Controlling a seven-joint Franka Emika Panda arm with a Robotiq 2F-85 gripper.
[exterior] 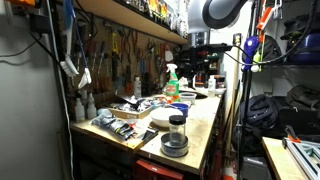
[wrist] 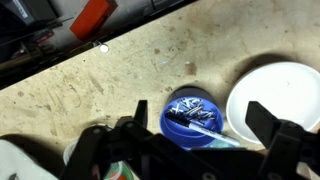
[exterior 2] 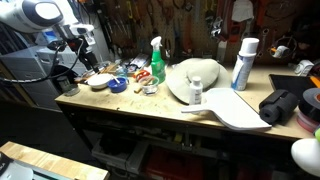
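Note:
My gripper (wrist: 200,122) is open and empty, with its two dark fingers spread wide. It hangs above a blue bowl (wrist: 192,115) that holds several small screws and a black-capped pen. A white dish (wrist: 280,95) lies right beside the bowl. In both exterior views the gripper (exterior 2: 84,45) (exterior: 197,58) hovers over the far end of a wooden workbench (exterior 2: 150,105). The blue bowl (exterior 2: 118,85) and the white dish (exterior 2: 98,82) sit below it.
A green spray bottle (exterior 2: 157,60) (exterior: 172,82), a white hat-shaped object (exterior 2: 195,78), a white spray can (exterior 2: 243,62) and a black cylindrical object (exterior 2: 282,105) stand on the bench. A jar (exterior: 176,135) sits near the front edge. Tools hang on the back wall. A red object (wrist: 92,15) lies off the bench edge.

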